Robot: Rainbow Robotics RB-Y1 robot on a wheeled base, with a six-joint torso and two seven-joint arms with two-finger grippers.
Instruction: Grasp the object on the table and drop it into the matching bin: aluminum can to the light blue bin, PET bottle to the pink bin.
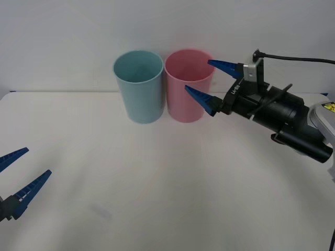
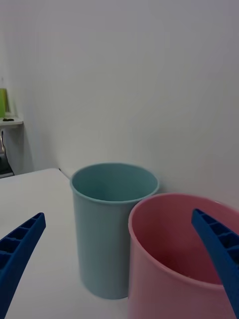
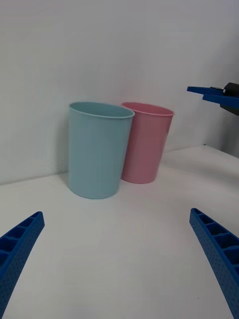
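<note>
White wall behind, white table (image 1: 157,172) below, and on it two bins standing side by side, touching or nearly so: the light blue bin (image 1: 138,86) on my left, the pink bin (image 1: 188,85) on my right. I see no can or bottle lying on the table, and nothing sits between my fingers, so I judge the drop is probably made; whether something rests inside either bin I cannot tell, since the depths are hidden from me.

My right gripper (image 1: 209,82) hangs raised at the pink bin's rim, spread wide and empty, one blue finger over the rim and the other in the air, clear of the bin's outer side. The light blue bin stands just beyond it. My left gripper (image 1: 18,175) waits raised near the table's near left edge, also spread wide and empty, well apart from both bins.

If the drop is done, only pulling my right arm clear is left.
</note>
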